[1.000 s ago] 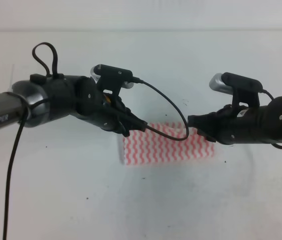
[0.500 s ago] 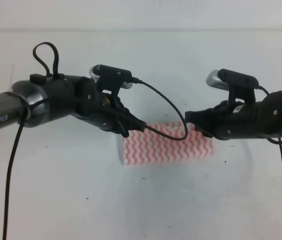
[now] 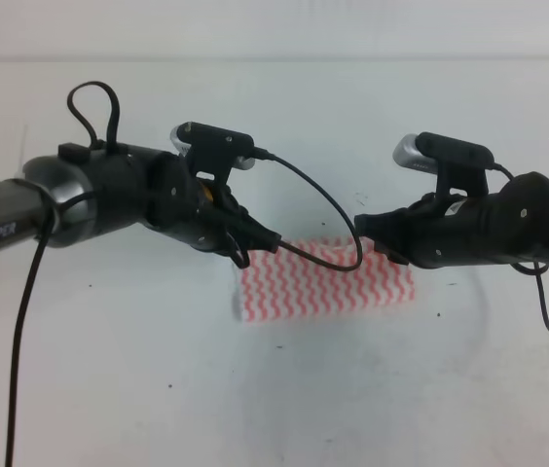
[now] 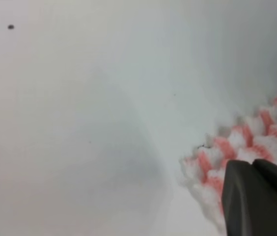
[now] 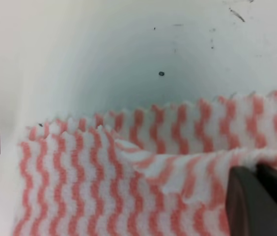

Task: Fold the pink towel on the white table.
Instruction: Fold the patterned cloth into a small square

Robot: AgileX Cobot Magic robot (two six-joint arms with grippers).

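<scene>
The pink towel (image 3: 328, 284) lies as a wide striped band mid-way across the white table (image 3: 255, 409). My left gripper (image 3: 243, 257) sits at its far left corner. In the left wrist view the left gripper (image 4: 250, 166) has its dark fingers pressed together over the towel's (image 4: 256, 132) scalloped corner. My right gripper (image 3: 377, 243) is at the towel's far right corner. In the right wrist view the right gripper (image 5: 254, 172) is shut on a raised fold of the towel (image 5: 128, 162), whose far layer curls up behind.
Bare white table (image 5: 128, 49) with tiny dark specks surrounds the towel on every side. A black cable (image 3: 328, 209) loops from the left wrist camera down over the towel's far edge. Another cable (image 3: 21, 331) hangs at the left.
The right gripper has moved left and slightly up along the towel's far edge, drawing that corner inward. The left arm has hardly moved.
</scene>
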